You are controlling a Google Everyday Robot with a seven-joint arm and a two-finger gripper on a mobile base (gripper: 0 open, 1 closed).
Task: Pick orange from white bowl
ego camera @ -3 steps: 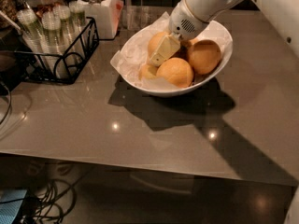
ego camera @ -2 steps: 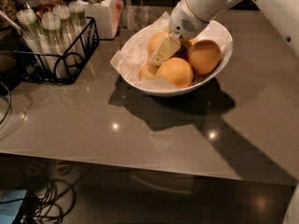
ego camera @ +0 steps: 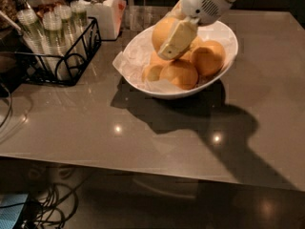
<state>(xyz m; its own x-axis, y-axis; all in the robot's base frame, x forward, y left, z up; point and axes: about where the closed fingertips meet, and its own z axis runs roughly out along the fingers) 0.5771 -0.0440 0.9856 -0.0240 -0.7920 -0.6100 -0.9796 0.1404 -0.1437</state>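
End effector (ego camera: 167, 44) with orange (ego camera: 161, 31) above table (ego camera: 119, 142)

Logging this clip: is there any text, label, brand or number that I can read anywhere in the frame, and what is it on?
No text can be read anywhere.
The white lidded jar and the bottles in the wire rack show no legible label.
The gripper, above the white bowl and shut on the orange, shows no marking.
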